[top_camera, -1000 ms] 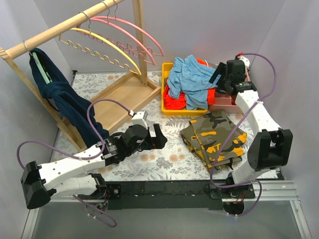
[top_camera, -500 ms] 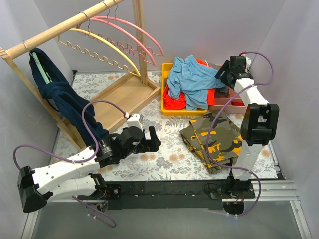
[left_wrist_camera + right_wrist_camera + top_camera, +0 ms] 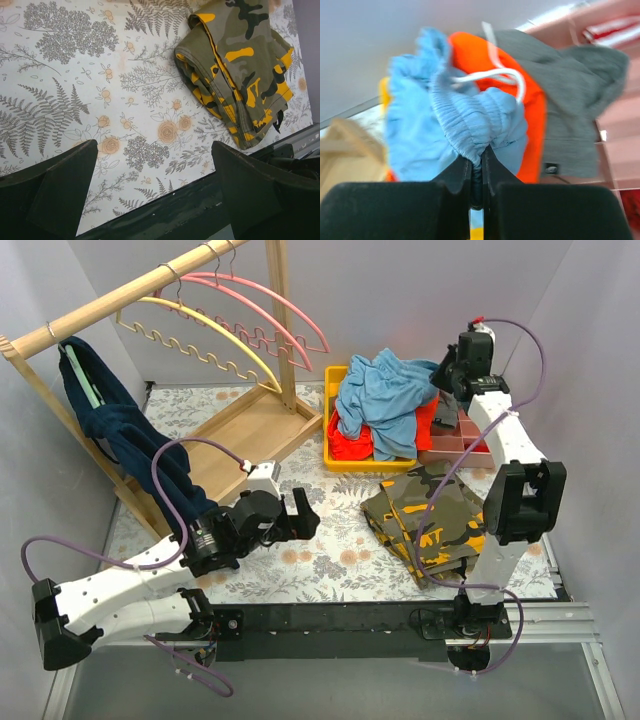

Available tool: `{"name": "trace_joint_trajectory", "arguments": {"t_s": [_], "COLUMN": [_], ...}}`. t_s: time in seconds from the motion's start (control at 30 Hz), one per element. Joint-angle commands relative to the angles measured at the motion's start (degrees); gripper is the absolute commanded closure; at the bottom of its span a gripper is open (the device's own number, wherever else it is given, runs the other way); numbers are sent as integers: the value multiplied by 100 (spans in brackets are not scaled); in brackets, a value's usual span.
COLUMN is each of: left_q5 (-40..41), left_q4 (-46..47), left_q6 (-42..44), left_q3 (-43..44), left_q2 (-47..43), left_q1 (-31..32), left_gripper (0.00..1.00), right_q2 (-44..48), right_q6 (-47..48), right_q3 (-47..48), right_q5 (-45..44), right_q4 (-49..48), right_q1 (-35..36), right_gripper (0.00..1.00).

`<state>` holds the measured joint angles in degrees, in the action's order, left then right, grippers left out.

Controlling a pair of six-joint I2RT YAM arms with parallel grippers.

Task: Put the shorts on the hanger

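Observation:
The light blue shorts [image 3: 385, 395] lie bunched on top of orange clothing in the yellow bin [image 3: 352, 462] at the back. My right gripper [image 3: 440, 378] is shut on their elastic waistband [image 3: 465, 127], with the white drawstring [image 3: 492, 76] looped just above the pinch. The pale-yellow hanger [image 3: 200, 340] hangs from the wooden rack's top rail at the back left, in front of pink hangers. My left gripper [image 3: 305, 515] hovers open over the flowered tablecloth near the table's middle, with nothing between its wide-apart fingers [image 3: 65, 185].
Camouflage shorts [image 3: 430, 515] lie on the cloth at the right. Orange shorts [image 3: 350, 445] and a grey garment [image 3: 570, 100] share the bins; a pink tray [image 3: 460, 445] stands beside the yellow one. A dark blue garment [image 3: 130, 445] hangs on the rack's left end.
My right gripper moved up and back to the blue shorts and closed on their waistband. The left arm drew back slightly toward the near left, still open.

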<state>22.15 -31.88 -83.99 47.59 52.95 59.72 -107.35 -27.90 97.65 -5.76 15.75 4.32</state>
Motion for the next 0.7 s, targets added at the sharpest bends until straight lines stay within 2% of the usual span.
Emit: {"name": "trace_joint_trajectory", "arguments": {"t_s": [0.0, 0.23, 0.33, 0.37, 0.4, 0.47, 0.5, 0.53, 0.6, 0.63, 0.67], "left_q5": [377, 439, 509, 536, 527, 509, 492, 474, 474, 457, 439], "left_q4": [-239, -468, -495, -512, -521, -495, -486, -477, -425, -390, -311], "left_q6": [67, -4, 58, 66, 93, 110, 137, 146, 154, 163, 181], "left_q3": [356, 672, 795, 865, 892, 927, 936, 936, 892, 875, 857], "left_q2": [-232, -443, -557, -566, -575, -575, -566, -532, -470, -426, -286], "left_q1": [-48, -75, -75, -75, -75, -75, -66, -75, -75, -66, -84], "left_gripper": [2, 2, 2, 2, 2, 2, 2, 2, 2, 2, 2], "right_q2": [1021, 2032, 2814, 3068, 3628, 4219, 4779, 5063, 5826, 6022, 6346], "right_q6": [434, 592, 619, 523, 479, 234, 154, 49, -441, -610, -794], "right_q3": [860, 1503, 812, 461, -422, -1366, -2415, -2913, -4099, -5183, -5664], "right_q5": [67, -13, -39, 39, 101, 206, 250, 251, 198, 163, -81], "right_q4": [-327, -2, 69, 34, -140, -256, -326, -327, -397, -441, -450], "right_q1": [666, 1176, 1597, 1677, 1765, 2055, 2160, 2292, 2748, 3159, 3424], "right_gripper": [99, 99, 99, 99, 99, 99, 99, 99, 99, 99, 99]}}
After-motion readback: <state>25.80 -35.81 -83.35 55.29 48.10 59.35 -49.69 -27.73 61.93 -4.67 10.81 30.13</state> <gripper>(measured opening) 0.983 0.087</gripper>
